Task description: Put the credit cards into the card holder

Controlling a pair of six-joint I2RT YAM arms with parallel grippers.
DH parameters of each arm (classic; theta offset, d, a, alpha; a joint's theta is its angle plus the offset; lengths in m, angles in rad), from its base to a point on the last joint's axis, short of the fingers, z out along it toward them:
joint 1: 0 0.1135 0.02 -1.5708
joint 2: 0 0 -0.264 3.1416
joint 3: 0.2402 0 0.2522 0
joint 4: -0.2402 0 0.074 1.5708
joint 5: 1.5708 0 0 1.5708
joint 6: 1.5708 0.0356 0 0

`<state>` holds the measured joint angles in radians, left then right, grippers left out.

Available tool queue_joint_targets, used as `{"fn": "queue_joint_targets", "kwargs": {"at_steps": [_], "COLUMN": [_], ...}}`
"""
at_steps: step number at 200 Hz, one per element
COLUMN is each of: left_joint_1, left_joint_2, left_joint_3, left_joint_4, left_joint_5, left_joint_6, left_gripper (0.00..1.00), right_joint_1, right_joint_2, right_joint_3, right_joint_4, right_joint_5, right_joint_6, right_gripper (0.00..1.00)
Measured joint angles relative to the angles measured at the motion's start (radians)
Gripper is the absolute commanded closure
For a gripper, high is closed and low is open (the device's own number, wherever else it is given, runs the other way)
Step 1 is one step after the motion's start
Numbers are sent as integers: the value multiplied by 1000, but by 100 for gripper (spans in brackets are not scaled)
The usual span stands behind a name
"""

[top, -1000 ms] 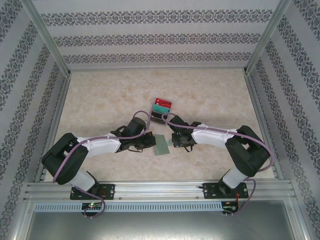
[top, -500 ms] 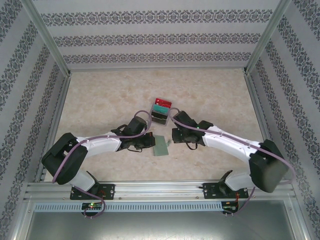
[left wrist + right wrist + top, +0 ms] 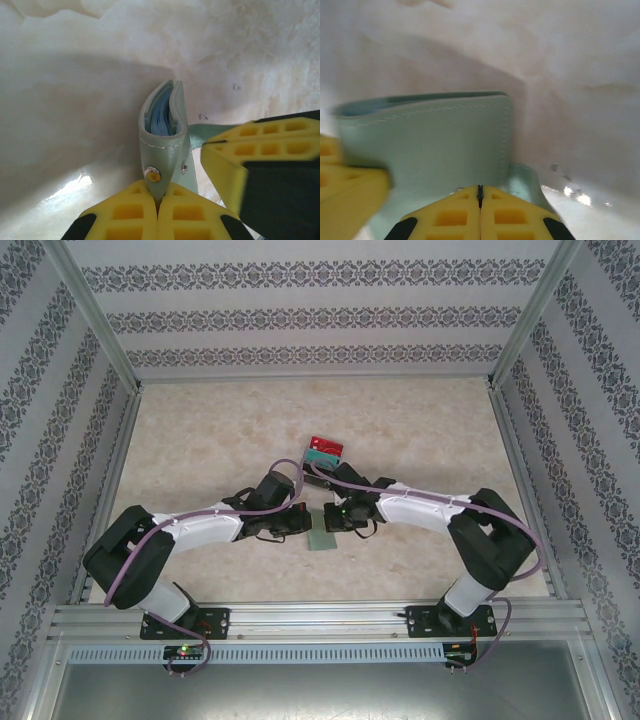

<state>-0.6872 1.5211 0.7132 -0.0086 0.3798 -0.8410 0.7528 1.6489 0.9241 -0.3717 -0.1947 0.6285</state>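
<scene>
Table (image 3: 200, 440): pale marbled top, patterned walls on three sides. Both arms reach in to meet near the middle of the table, just toward 6 o'clock from centre.

The card holder (image 3: 322, 538) is between the two wrists, a grey-green patch on the table. In the top view its long axis runs roughly 12 to 6 o'clock. In the left wrist view it is seen edge-on (image 3: 162, 130). Its mouth gapes toward 12 o'clock of that view, blue lining inside, a flap spread off toward 3 o'clock. The right wrist view shows its broad stitched face (image 3: 435, 145).

The credit cards (image 3: 325, 448), red and teal, sit in a small box (image 3: 312, 472) just at 12 o'clock of the holder. None is in the holder yet.

Left gripper (image 3: 159, 200): fingers clamped on the holder's snap end, the metal snap (image 3: 152, 174) just above the tips. Right gripper (image 3: 480, 197): fingers together, right against the holder's flap. Whether they nip its edge I cannot tell.

Handling, judged:
- The holder looks light, soft and floppy, and will fold or slide if pushed. Pinching the snap end anchors it well, and the mouth needs spreading from the free flap.
- The cards look thin, stiff and slick. Best taken by a short edge and fed long-axis first into the mouth.
</scene>
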Motion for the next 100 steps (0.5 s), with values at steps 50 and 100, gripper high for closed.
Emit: {"fn": "queue_joint_targets", "kwargs": {"at_steps": [50,100], "left_joint_1": [0,0], "left_joint_2": [2,19], "left_joint_3": [0,14], "left_joint_4": [-7,-40], "left_joint_5": [-5,-48], "left_joint_6": [5,22], "left_gripper": [99,73], "right_joint_1": [-61,-65], "right_joint_2": [33,29], "right_joint_3": [-31,-34], "right_joint_4": [-5,-2], "right_joint_5": [4,5], "right_joint_6": [-11,-5], "right_gripper": [94,86]}}
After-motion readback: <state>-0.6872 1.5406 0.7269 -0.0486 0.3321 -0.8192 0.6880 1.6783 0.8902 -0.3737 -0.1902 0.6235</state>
